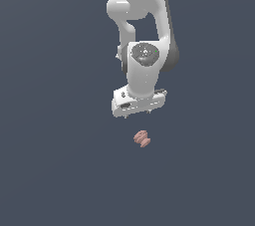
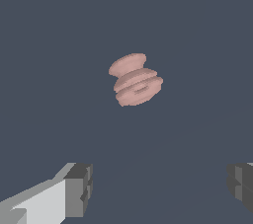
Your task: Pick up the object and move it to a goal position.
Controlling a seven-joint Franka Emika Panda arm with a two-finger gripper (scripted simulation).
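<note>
well, the end effector (image 2: 158, 188) hangs wide open and empty, near the pinkish-brown ridged lump (image 2: 135, 80); i'd centre it over the lobes, then descend squarely.

My arm (image 1: 144, 31) is glossy white, built of rounded, bulging link shells with a dark grey band along one side. One joint is capped by a grey disc (image 1: 145, 52) with small dark marks and a green speck. The gripper (image 1: 138, 114) has a boxy white body; on the wrist view its jaws show white shanks ending in dark grey ridged pads (image 2: 79, 190).
</note>
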